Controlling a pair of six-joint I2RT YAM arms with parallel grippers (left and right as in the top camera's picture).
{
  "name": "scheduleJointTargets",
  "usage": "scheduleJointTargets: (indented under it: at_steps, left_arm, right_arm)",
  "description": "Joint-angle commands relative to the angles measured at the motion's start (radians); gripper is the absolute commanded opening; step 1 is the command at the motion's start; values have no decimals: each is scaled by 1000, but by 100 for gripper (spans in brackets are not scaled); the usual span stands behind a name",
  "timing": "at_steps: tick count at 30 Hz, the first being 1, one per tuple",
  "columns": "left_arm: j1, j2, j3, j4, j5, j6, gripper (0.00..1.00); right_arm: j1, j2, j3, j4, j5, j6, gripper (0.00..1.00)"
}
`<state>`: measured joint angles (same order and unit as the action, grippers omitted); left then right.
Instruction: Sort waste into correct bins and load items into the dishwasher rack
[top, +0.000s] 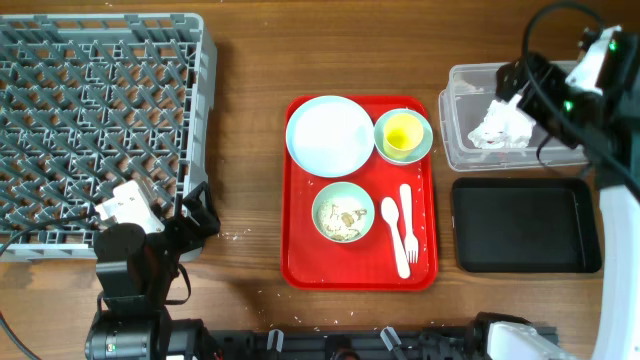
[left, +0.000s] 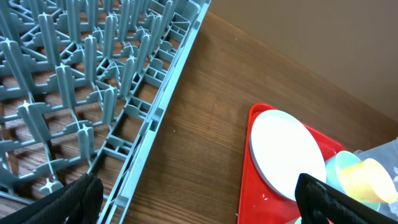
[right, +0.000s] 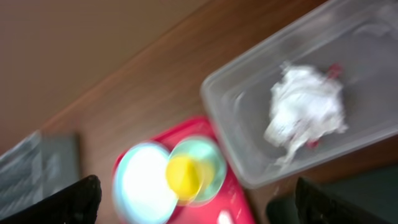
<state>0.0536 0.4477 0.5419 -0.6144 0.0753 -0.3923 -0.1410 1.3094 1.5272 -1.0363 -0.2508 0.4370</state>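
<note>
The right gripper (right: 199, 205) hangs over the clear tub (top: 455, 150), jaws wide open and holding nothing. The white tissue (top: 497, 125) lies inside the tub. I think the gripper should go straight up, so no finger catches the tissue or the tub wall. The left gripper (left: 199, 202) is open and empty too, by the grey rack (top: 100, 110). The brown wood table (top: 250, 150) has small crumbs near the red tray (top: 300, 270).

The wooden surface (top: 250, 150) carries a grey rack (top: 100, 120) at the left, a red tray (top: 360, 268) in the middle, and a clear tub (top: 460, 120) beside a black tray (top: 520, 225) at the right
</note>
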Motion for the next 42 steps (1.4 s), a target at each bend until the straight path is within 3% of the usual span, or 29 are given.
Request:
scheduleJointTargets:
  at_steps: [1, 4, 6, 9, 13, 14, 18, 22, 27, 31, 39, 41, 42]
  left_arm:
    - [5, 0, 16, 3, -10, 22, 100]
    - [5, 0, 16, 3, -10, 22, 100]
    - [5, 0, 16, 3, -10, 22, 100]
    - [5, 0, 16, 3, -10, 22, 100]
    - [5, 0, 16, 3, -10, 22, 100]
    - [5, 0, 16, 3, -10, 22, 100]
    - [5, 0, 16, 3, -10, 22, 100]
    - [5, 0, 16, 3, -10, 22, 100]
    - [5, 0, 16, 3, -10, 23, 100]
    - [5, 0, 16, 3, -10, 22, 100]
    - [5, 0, 16, 3, -10, 22, 100]
    - [5, 0, 16, 3, -10, 22, 100]
    - [5, 0, 16, 3, -10, 22, 100]
  right_arm:
    - [24, 11, 2, -54, -321, -175, 99]
    - [116, 13, 2, -82, -445, -334, 99]
    - [218, 13, 2, -79, -429, -362, 99]
    - [347, 23, 2, -64, -330, -347, 100]
    - [511, 75, 2, -65, -77, -174, 99]
    - [543, 96, 2, -64, -53, -164, 97]
    - [636, 217, 2, -43, -53, -134, 68]
    - [682, 338, 2, -8, -53, -100, 66]
    - [688, 366, 3, 26, -53, -68, 66]
    - [688, 349, 3, 42, -52, -67, 67]
    - [595, 296, 5, 41, -11, -54, 86]
    - [558, 278, 5, 41, -10, -52, 100]
    - [537, 269, 4, 39, -7, -52, 100]
